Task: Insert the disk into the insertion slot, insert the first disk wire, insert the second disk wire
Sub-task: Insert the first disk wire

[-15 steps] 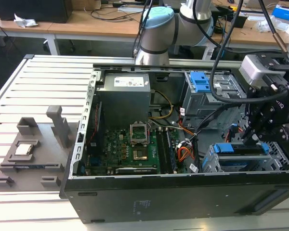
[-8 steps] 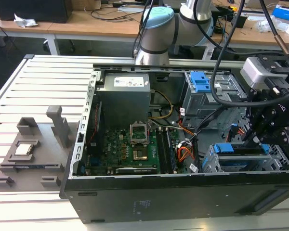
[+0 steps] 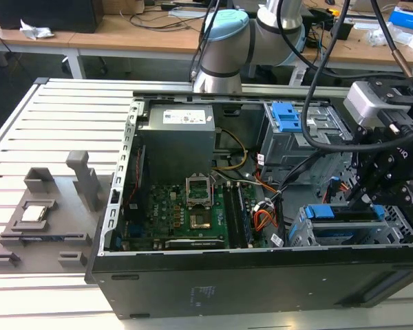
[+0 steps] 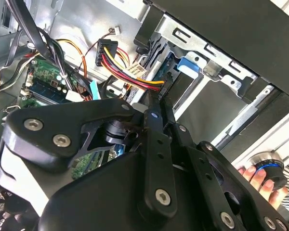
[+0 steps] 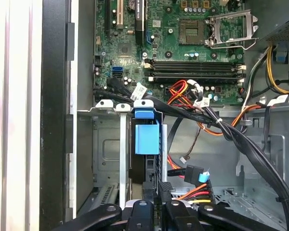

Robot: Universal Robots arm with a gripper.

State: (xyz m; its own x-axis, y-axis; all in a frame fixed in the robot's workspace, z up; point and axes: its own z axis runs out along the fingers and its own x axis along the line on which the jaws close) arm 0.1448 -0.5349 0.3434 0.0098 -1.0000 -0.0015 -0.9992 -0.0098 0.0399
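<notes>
The disk (image 3: 344,214), in its blue frame (image 5: 147,138), sits inside the insertion slot (image 3: 304,238), a low grey cage at the exterior view's right front of the open computer case. My gripper (image 3: 360,198) hangs right over the disk's rear end. In both wrist views the black fingers (image 4: 151,120) stand close together, shut on the black connector (image 4: 165,87) of a red, yellow and black disk wire (image 4: 135,77), close beside the blue frame. A second wire with a blue plug (image 5: 202,176) lies loose near it.
A taller grey bay with a blue latch (image 3: 286,117) stands behind the slot. The motherboard (image 3: 193,213) and power supply (image 3: 175,137) lie on the exterior view's left of the case. Thick black cables (image 5: 231,134) cross the case. A person's hand (image 4: 253,175) rests by a blue-ringed knob (image 4: 268,166).
</notes>
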